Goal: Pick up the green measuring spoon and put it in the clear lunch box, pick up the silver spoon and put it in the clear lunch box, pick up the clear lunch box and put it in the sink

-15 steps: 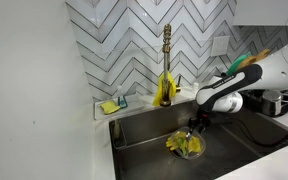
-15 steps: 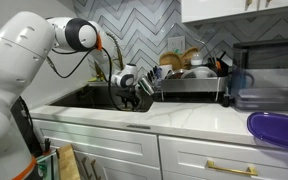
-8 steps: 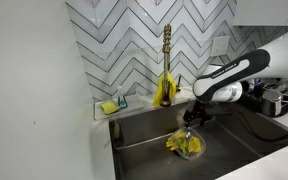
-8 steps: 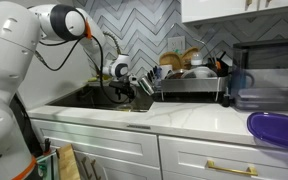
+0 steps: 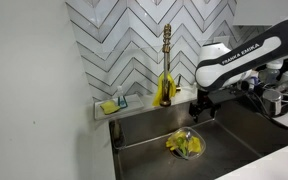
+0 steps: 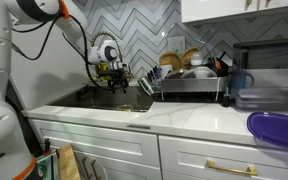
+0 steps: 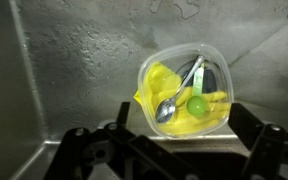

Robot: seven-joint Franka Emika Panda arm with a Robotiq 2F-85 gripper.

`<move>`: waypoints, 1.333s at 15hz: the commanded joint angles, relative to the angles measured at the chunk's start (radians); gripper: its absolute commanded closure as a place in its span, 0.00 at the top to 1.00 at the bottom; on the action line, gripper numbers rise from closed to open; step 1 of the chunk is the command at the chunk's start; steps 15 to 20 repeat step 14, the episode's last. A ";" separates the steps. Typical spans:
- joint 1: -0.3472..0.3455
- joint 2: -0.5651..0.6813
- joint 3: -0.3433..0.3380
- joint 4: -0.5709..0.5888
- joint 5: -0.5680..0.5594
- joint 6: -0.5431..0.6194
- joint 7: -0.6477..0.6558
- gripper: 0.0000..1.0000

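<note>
**Box down in the sink, claw lifting clear**

The claw (image 7: 172, 158) is hanging wide open with nothing between its fingers (image 7: 79, 148), which are showing far apart at 6 o'clock in the wrist view. Straight out at 12 o'clock from it, the clear lunch box (image 7: 219, 72) is resting on the floor of the sink (image 7: 64, 60). The silver spoon (image 7: 170, 105) and the green measuring spoon (image 7: 197, 103) are lying inside the box on something yellow, perhaps a cloth, though the picture is too soft to say.

All three steps are looking done, so the arm is only retreating. The next move is calling for nothing more than rising clear of the sink without catching the tap (image 5: 166, 70).

Against a second ago, the claw is sitting higher and further from the box, which is staying where it was put.
</note>
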 commanded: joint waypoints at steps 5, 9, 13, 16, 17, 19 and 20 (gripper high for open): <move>0.013 -0.200 0.019 -0.110 -0.118 -0.092 0.113 1.00; -0.001 -0.185 0.028 -0.074 -0.099 -0.086 0.087 1.00; -0.002 -0.179 0.027 -0.070 -0.100 -0.084 0.087 1.00; -0.002 -0.177 0.027 -0.067 -0.099 -0.086 0.087 1.00; -0.002 -0.177 0.027 -0.067 -0.099 -0.086 0.087 1.00; -0.002 -0.177 0.027 -0.067 -0.099 -0.086 0.087 1.00; -0.002 -0.177 0.027 -0.067 -0.099 -0.086 0.087 1.00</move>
